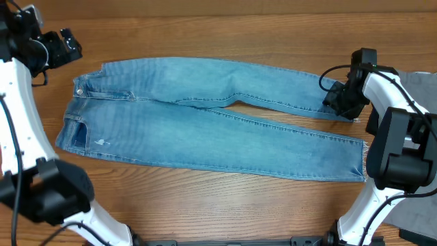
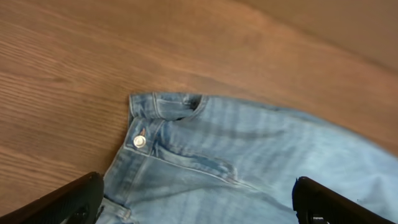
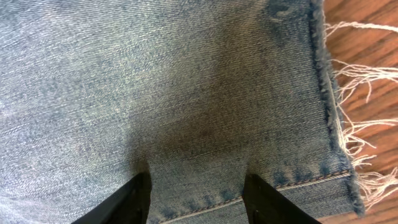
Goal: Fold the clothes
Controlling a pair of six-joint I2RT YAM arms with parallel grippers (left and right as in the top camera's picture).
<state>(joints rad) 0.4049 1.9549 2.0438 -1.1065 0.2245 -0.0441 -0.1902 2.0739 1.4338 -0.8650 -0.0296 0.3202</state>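
Note:
The light blue jeans (image 1: 205,123) lie flat on the wooden table, waist at the left and both legs running right. My left gripper (image 1: 67,46) is open and empty, hovering above the far waist corner. In the left wrist view its fingers (image 2: 199,205) straddle the waistband and metal button (image 2: 140,141). My right gripper (image 1: 339,102) is on the far leg's hem. In the right wrist view its open fingers (image 3: 196,186) press down on the denim (image 3: 186,81) beside the frayed whitish hem (image 3: 348,93), with flat fabric between them.
A grey cloth (image 1: 418,87) lies at the table's right edge, partly behind the right arm. Bare wood table (image 1: 205,41) surrounds the jeans. The near leg's hem (image 1: 362,160) lies close to the right arm's base.

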